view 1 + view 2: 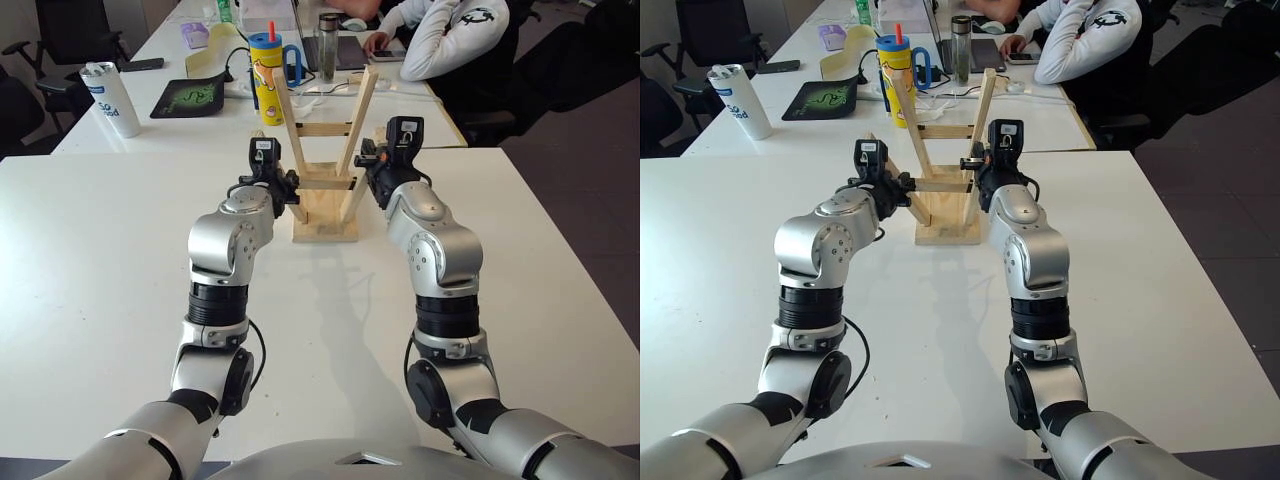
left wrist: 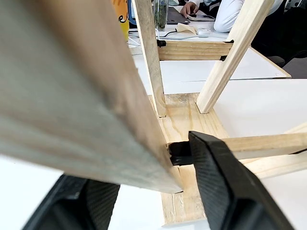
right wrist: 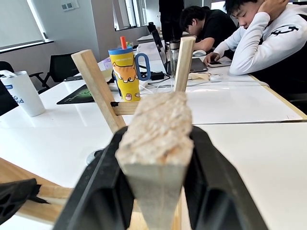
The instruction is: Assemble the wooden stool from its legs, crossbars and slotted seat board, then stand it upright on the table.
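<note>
The wooden stool stands upside down at the far middle of the white table. Its slotted seat board point(image 1: 325, 231) lies flat, and two far legs point(image 1: 290, 120) slant upward, joined by a crossbar point(image 1: 325, 128). A lower crossbar point(image 1: 328, 183) runs between the two near legs. My left gripper point(image 1: 290, 192) is shut on the near left leg point(image 2: 81, 96), just above the crossbar joint point(image 2: 178, 153). My right gripper point(image 1: 368, 175) is shut on the near right leg, whose cut end point(image 3: 156, 124) sits between the black fingers point(image 3: 103, 187).
Behind the table's far edge stands a second table with a yellow cup with a blue handle point(image 1: 267, 75), a white tumbler point(image 1: 110, 98), a dark mouse mat point(image 1: 195, 97), a bottle point(image 1: 328, 45) and people seated. The white tabletop point(image 1: 100, 260) spreads wide on both sides.
</note>
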